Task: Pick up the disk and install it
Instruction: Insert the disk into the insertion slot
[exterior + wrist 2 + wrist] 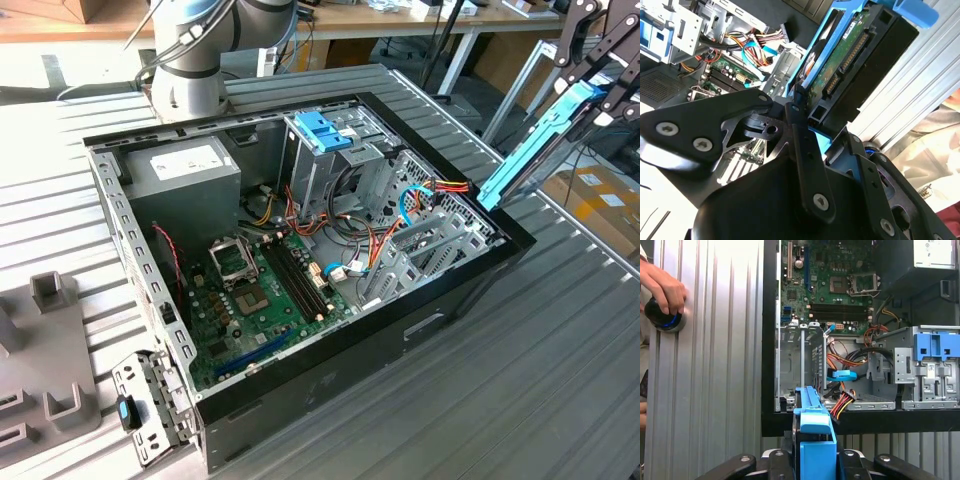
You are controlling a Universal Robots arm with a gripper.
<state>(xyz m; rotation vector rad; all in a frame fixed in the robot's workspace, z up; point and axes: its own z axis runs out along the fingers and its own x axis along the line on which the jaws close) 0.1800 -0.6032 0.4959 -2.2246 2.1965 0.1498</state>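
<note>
Clearly the gripper [597,92] is clenched on the disk [535,155], aloft over the open computer case [450,305] edge; probably stiff, dense, shock-sensitive; best gripped by its blue rails.

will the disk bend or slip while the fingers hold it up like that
Probably stiff: the flat rectangular metal disk with blue plastic side rails hangs straight from the fingers, tilted. Likely heavy for its size, being a solid metal block. Its exposed green circuit board looks knock-sensitive.
</note>
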